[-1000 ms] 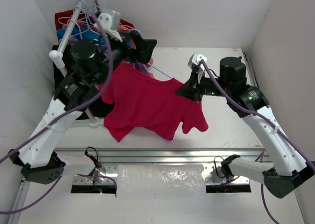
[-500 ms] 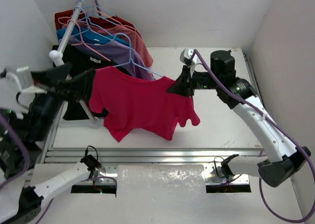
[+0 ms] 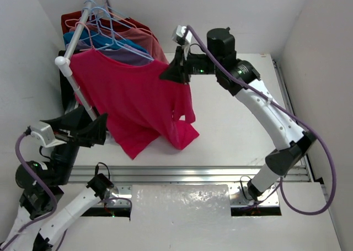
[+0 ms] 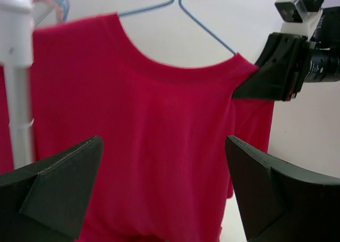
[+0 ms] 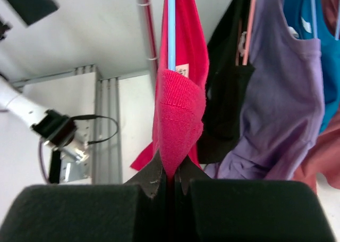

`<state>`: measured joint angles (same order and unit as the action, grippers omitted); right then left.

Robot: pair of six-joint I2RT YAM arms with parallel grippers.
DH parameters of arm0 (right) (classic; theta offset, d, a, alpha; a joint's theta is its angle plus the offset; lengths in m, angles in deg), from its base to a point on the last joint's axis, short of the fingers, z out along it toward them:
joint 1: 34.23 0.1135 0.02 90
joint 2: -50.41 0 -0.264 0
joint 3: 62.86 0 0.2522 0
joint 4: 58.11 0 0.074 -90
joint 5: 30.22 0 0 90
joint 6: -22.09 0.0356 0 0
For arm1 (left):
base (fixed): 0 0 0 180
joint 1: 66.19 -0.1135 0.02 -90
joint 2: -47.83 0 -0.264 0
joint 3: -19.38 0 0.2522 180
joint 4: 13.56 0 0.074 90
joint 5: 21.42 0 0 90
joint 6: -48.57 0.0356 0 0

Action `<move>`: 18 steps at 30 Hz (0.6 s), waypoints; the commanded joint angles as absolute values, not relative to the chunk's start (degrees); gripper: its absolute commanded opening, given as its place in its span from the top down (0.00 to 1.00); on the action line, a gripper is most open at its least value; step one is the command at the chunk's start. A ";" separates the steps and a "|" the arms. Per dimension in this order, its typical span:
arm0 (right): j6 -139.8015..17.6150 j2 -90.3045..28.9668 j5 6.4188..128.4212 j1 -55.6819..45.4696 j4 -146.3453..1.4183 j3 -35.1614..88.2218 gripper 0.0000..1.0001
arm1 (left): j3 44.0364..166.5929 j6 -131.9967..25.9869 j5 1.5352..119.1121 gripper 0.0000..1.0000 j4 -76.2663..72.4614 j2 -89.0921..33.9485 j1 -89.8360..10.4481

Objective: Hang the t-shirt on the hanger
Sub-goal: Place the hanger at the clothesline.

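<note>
1. A white desk [image 3: 237,129] carries a white clothes rail [image 3: 83,22] at its far left.
2. The magenta t-shirt [image 3: 132,105] hangs by the rail's near end, in front of other garments.
3. A light-blue wire hanger [image 4: 204,29] sits inside its neck opening.
4. The right end effector [image 5: 171,173] is clamped on the t-shirt's right-side shoulder.
5. The left end effector [image 4: 163,146], fingers wide apart and empty, faces the t-shirt from the near left.
</note>
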<state>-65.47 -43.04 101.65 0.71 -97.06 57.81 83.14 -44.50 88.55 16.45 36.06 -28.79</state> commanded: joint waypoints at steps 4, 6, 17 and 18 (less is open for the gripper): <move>-63.69 -46.87 98.18 1.36 -92.35 62.16 1.00 | 72.79 -45.56 93.90 0.04 4.69 47.47 -29.19; -62.55 -50.81 100.37 1.71 -91.82 64.96 1.00 | 71.12 -44.25 89.89 0.04 4.68 51.33 -29.19; -60.87 -60.95 102.06 9.09 -86.20 72.13 1.00 | 68.39 -46.79 86.08 0.04 12.07 53.02 -29.37; -61.75 -60.68 101.53 9.62 -84.72 70.88 1.00 | 68.30 -46.79 86.16 0.04 12.15 53.19 -29.37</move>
